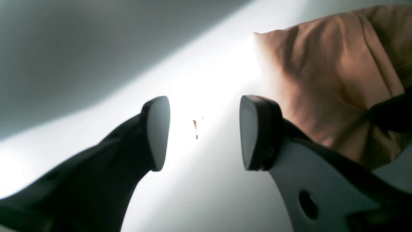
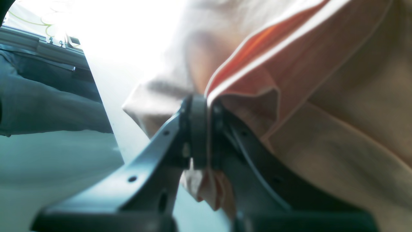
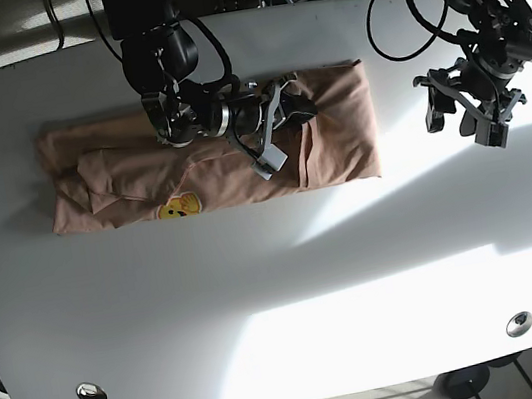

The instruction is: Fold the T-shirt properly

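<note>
Soft, limp peach T-shirt (image 3: 209, 158) drapes from the right gripper (image 2: 206, 129) pinching its plain folded edge; left gripper (image 1: 204, 132) gapes empty.

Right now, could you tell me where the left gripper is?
In the base view the left gripper hangs open on the right side, over bare white table, clear of the T-shirt's right edge.

The T-shirt (image 2: 338, 96) runs off the right wrist view's edges, blurred throughout.
</note>
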Robot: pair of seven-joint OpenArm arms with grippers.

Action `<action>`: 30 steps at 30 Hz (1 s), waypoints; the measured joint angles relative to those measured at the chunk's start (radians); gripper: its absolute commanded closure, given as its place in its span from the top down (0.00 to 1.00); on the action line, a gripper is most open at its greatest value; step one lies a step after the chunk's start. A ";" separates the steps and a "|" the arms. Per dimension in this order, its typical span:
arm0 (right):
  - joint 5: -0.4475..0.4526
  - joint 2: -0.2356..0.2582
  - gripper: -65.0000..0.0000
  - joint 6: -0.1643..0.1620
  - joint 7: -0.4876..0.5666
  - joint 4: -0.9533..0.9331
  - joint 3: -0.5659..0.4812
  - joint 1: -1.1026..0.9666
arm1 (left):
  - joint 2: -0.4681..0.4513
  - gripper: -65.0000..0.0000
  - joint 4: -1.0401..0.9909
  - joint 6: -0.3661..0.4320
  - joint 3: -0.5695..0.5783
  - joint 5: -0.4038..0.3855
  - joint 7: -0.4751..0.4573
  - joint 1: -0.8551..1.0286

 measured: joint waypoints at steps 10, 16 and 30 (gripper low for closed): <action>0.001 0.005 0.03 0.003 -0.137 0.242 0.132 -0.025 | 0.000 0.50 0.000 0.000 0.000 0.000 0.000 -0.002; 0.009 0.072 0.03 0.003 -0.216 0.261 0.214 -0.026 | 0.002 0.50 0.000 0.000 0.001 0.004 0.000 -0.002; 0.011 0.160 0.66 0.005 -0.227 0.265 0.273 -0.091 | 0.003 0.50 -0.002 0.000 0.008 0.003 0.000 -0.002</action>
